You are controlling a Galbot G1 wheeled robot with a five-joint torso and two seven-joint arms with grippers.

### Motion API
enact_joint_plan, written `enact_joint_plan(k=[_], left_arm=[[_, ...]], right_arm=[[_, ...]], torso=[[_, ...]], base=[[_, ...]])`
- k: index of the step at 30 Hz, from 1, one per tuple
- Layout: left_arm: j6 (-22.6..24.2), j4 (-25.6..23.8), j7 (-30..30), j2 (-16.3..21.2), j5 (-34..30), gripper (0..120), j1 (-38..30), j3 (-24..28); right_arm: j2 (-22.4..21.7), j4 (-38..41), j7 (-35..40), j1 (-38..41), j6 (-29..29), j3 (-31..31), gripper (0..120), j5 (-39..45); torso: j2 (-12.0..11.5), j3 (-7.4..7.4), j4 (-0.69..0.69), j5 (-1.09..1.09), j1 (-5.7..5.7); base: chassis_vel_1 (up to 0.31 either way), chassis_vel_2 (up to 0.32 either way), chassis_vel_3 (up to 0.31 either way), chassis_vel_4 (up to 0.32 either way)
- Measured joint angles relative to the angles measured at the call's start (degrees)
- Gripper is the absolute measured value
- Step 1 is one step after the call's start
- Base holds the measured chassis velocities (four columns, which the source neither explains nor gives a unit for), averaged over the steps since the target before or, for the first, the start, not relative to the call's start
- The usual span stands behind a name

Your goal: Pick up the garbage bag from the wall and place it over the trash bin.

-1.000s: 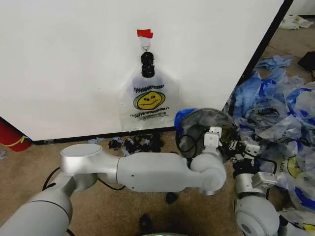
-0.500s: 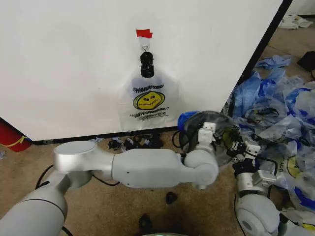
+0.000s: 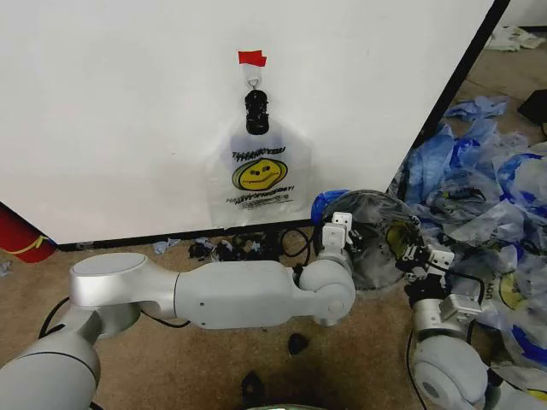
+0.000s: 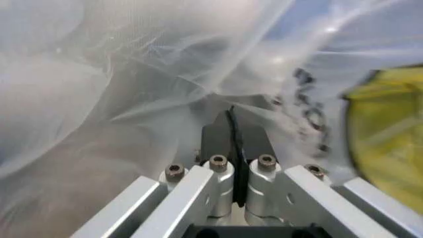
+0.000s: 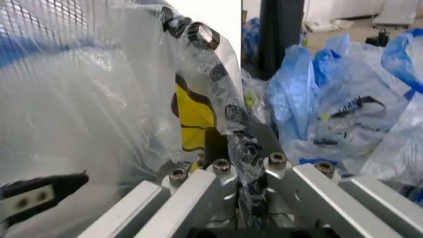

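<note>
In the head view, the white wall point(image 3: 111, 111) carries a piece of red tape point(image 3: 251, 58), and below it a black clip point(image 3: 256, 113) holds a hanging smiley bag point(image 3: 259, 175) flat against the panel. To the right of that bag, near the wall's corner, the trash bin point(image 3: 376, 265) stands on the carpeted floor point(image 3: 154, 376) with the garbage bag point(image 3: 395, 232) drawn over it; its yellow print shows on the side towards the right arm. The left arm reaches across in front of the robot, and the left hand point(image 3: 336, 231) sits at the bin's near-left edge. The right hand point(image 3: 420, 254) sits at the opposite edge. A heap of bluish bags point(image 3: 479, 171) lies beyond the bin, and a red cylinder point(image 3: 17, 235) stands at the wall's far-left foot.

In the left wrist view, the left hand point(image 4: 231, 119) has its fingers pressed together, with only a thin dark seam between them. Creases of the garbage bag point(image 4: 132, 74) run in to the tips, so the film looks pinched there.

In the right wrist view, the right hand point(image 5: 239, 148) is clamped on a twisted strip of the garbage bag point(image 5: 99, 89), which runs down between its fingers. The yellow print lies just beside them, and wire mesh shows through the film. The bluish bags point(image 5: 330, 99) lie behind.
</note>
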Motion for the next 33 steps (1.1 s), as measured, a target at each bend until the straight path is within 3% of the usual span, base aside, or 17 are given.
enact_joint_plan(k=[10,18,24,30,32,33], left_arm=[[-2.3,-5.8,4.2,1.6,-1.7,0,0.5,-1.6],[-3.5,-10.8,5.7,4.0,-4.5,0,-1.5,-5.9],[-2.9,-13.9,5.7,9.4,-5.9,0,-3.3,-9.7],[-2.4,-15.0,10.7,19.9,-5.6,25,0.5,-14.3],[-2.6,-15.0,11.3,20.8,-5.6,26,1.2,-14.9],[-3.0,-15.0,13.2,22.5,-5.8,32,3.0,-16.4]], right_arm=[[0.7,-2.4,1.5,1.2,-0.2,0.0,0,2.6],[0.9,-5.0,1.6,1.7,-0.2,0.4,0,3.2],[1.3,-5.4,1.6,1.5,0.0,1.3,0,3.6],[1.7,-2.6,0.7,-0.5,1.1,2.0,0,3.7],[1.7,-2.2,0.2,-0.7,1.5,2.1,0,3.8],[1.7,-1.7,-1.0,-0.9,2.3,2.1,0,4.4]], torso=[[0.0,0.0,0.01,0.0,0.0],[0.0,0.0,0.0,0.0,0.0],[0.0,0.0,0.0,0.0,0.0],[0.0,0.0,0.02,-0.04,0.0],[0.0,0.0,0.01,-0.04,0.0],[0.0,0.0,0.02,-0.04,0.0]], base=[[0.0,0.0,0.0,0.0],[0.0,0.0,0.0,0.0],[0.0,0.0,0.0,0.0],[0.0,0.0,0.0,0.0],[0.0,0.0,0.0,0.0],[0.0,0.0,0.0,0.0]])
